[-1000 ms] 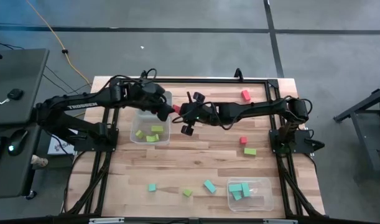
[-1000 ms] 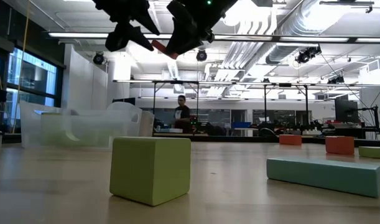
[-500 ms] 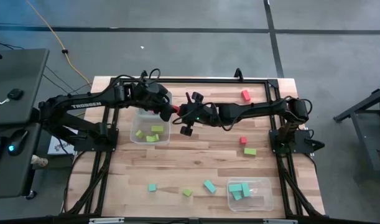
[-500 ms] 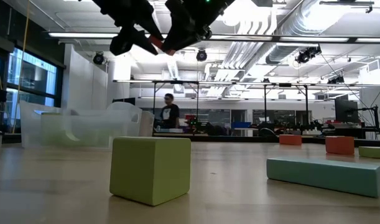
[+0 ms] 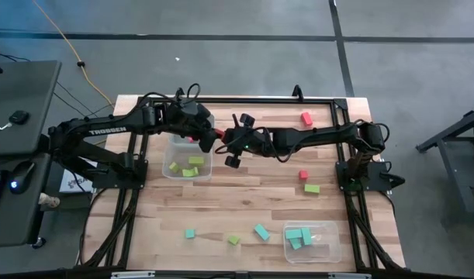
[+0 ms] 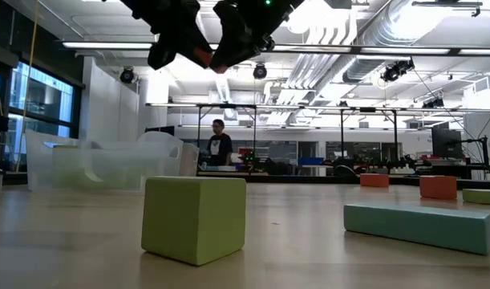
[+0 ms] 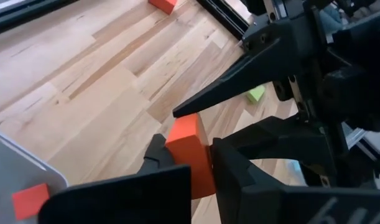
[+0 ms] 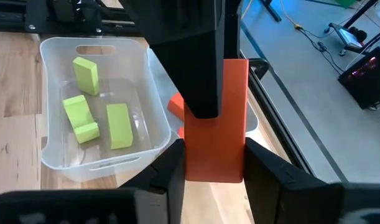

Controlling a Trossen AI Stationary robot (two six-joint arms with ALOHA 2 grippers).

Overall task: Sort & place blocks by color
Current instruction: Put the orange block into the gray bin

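Note:
A red block point(image 5: 218, 135) hangs in the air above the table's back middle, held from both sides. My left gripper point(image 5: 210, 137) is shut on one end of the red block point(image 7: 186, 140). My right gripper point(image 8: 214, 158) is shut on the other end of that block point(image 8: 224, 124). In the low view both grippers meet high up around the red block point(image 6: 203, 56). Just beside them stands a clear tub point(image 8: 53, 155) with four lime green blocks point(image 8: 118, 124). Behind it a second tub holds a red block point(image 8: 176, 102).
Loose on the table lie red blocks point(image 5: 306, 118) point(image 5: 303, 175), green blocks point(image 5: 312, 188) point(image 5: 234, 240) and teal blocks point(image 5: 190, 232) point(image 5: 261, 232). A tub point(image 5: 333, 232) with teal blocks stands front right. A green cube point(image 6: 195, 218) and a teal bar point(image 6: 421, 226) sit near the low camera.
My left gripper has stayed beside the right gripper and shut on the red block held there. A person in the room behind has walked left.

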